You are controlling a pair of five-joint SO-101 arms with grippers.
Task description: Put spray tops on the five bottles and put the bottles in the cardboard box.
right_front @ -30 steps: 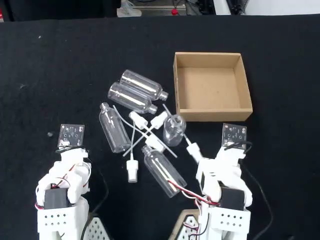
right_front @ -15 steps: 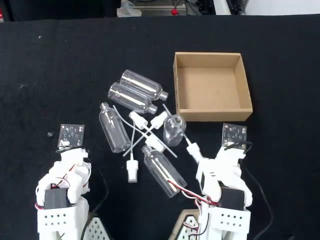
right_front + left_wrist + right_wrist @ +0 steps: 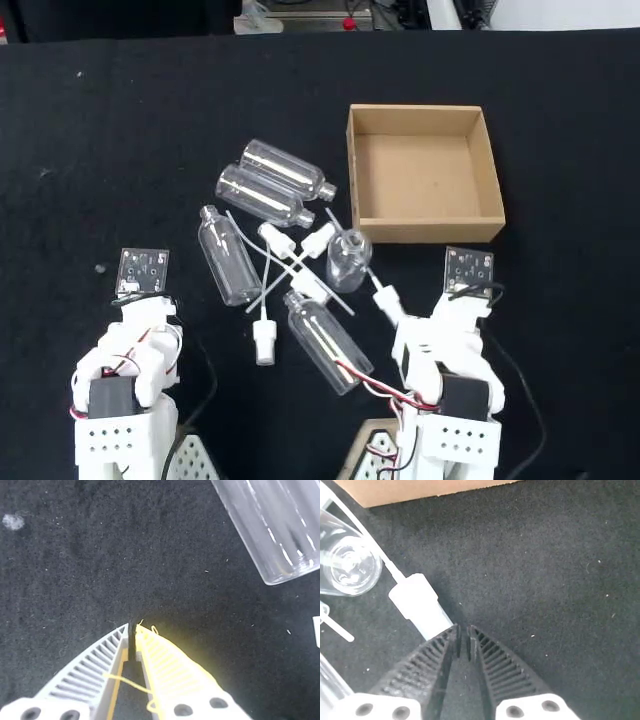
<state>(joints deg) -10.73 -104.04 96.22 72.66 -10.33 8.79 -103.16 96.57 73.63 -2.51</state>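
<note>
Several clear bottles lie in the middle of the black table: two side by side point(image 3: 278, 183), one point(image 3: 228, 256) to their left, one point(image 3: 327, 341) nearer me, and one standing upright point(image 3: 348, 259). White spray tops with thin tubes point(image 3: 290, 262) lie scattered among them. The cardboard box point(image 3: 424, 186) sits empty at the right. My left gripper point(image 3: 133, 628) is shut and empty near a bottle's base point(image 3: 272, 527). My right gripper point(image 3: 464, 629) is shut and empty, beside a spray top point(image 3: 418, 605) and the upright bottle point(image 3: 347, 565).
Both arms rest folded at the table's near edge, the left arm point(image 3: 135, 345) and the right arm point(image 3: 447, 345). The box's edge point(image 3: 420, 490) shows in the right wrist view. Cluttered items stand beyond the table's far edge.
</note>
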